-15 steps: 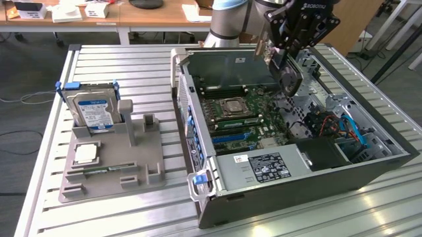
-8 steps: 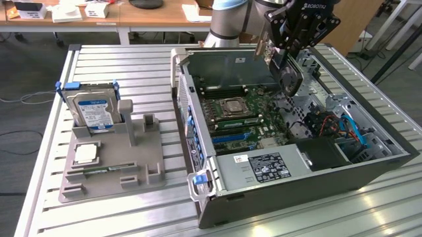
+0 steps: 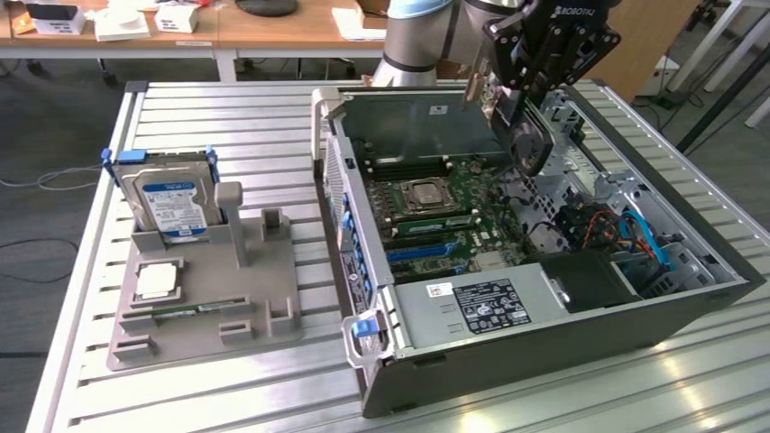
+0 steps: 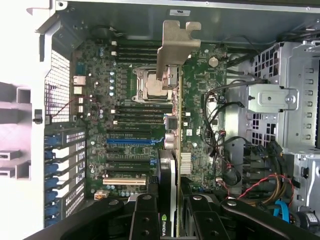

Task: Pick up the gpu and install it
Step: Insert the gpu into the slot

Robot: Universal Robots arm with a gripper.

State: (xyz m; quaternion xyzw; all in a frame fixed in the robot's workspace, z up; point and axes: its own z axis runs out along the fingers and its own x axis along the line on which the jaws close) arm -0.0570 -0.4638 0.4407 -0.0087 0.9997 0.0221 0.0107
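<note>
Note that the gripper (image 3: 520, 101) is clamped on the gpu (image 3: 531, 142) and holds it on edge above the open computer case (image 3: 542, 356). In the wrist view, the card's metal bracket (image 4: 177, 45) hangs over the motherboard (image 4: 125, 100), not seated in it.

case (image 3: 506, 352): on the counter (image 3: 216, 117), at the exterior view's right
motherboard (image 3: 439, 216): inside the case
gpu (image 3: 527, 135): in the hand (image 3: 520, 95), up above the motherboard
holder (image 3: 205, 334): on the counter, beside the case, at the exterior view's left
hard drive (image 3: 172, 206): standing in the holder
</note>
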